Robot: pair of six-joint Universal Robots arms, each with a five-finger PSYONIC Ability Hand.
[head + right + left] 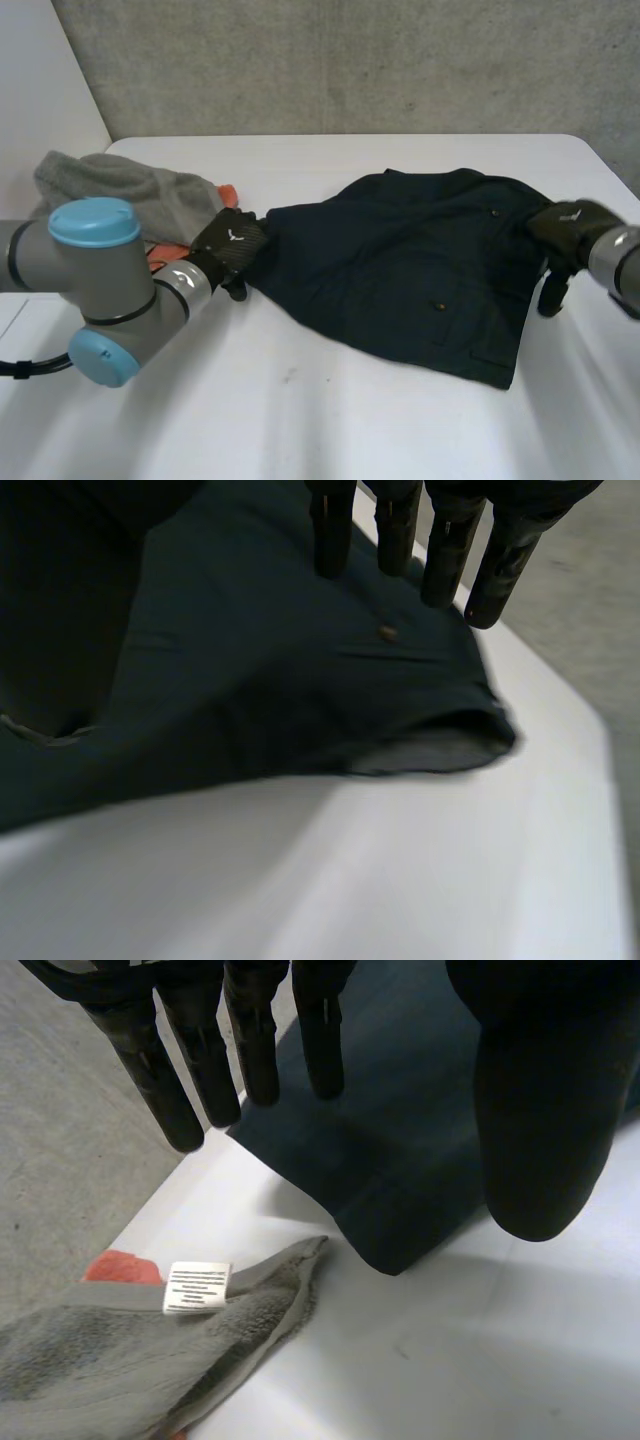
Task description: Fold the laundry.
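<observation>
Grey fleece cloth (120, 185): heaped at the left of the counter (320, 420).
Left hand (232, 245): fingers (255, 1040) straight and apart over the garment's left corner.
Dark navy buttoned garment (400, 270): spread flat, long axis running hand to hand.
Right hand (562, 228): fingers (447, 550) straight and apart at its right edge.

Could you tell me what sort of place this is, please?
Probably a robotics lab rather than a home: a white table against a concrete wall, two robot arms, and a dark garment and grey towel as test laundry.
</observation>
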